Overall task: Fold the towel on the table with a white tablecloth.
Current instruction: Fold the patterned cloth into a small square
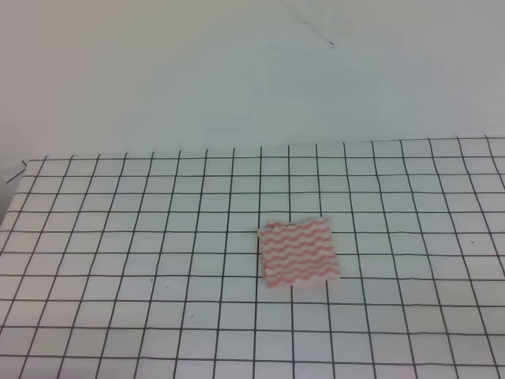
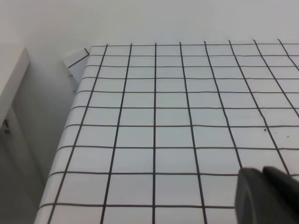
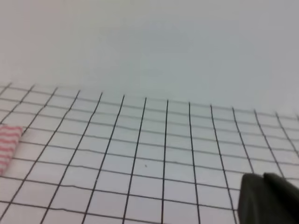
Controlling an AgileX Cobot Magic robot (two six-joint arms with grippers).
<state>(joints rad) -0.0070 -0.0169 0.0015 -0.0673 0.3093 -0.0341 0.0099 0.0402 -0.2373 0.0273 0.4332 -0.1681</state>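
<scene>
White gridded worktop [image 1: 118,237] carries the towel [image 1: 298,252] right of centre, left of the right claw [image 3: 268,198], the nearer; claw states unreadable.

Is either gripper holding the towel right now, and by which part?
Nothing is held. The towel lies flat on the table, with no gripper near it in the high view.

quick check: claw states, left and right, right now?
Left claw: only a dark tip shows at the frame corner, open or shut cannot be told; holds nothing visible.
Right claw: same, cannot be told; towel lies untouched.
</scene>
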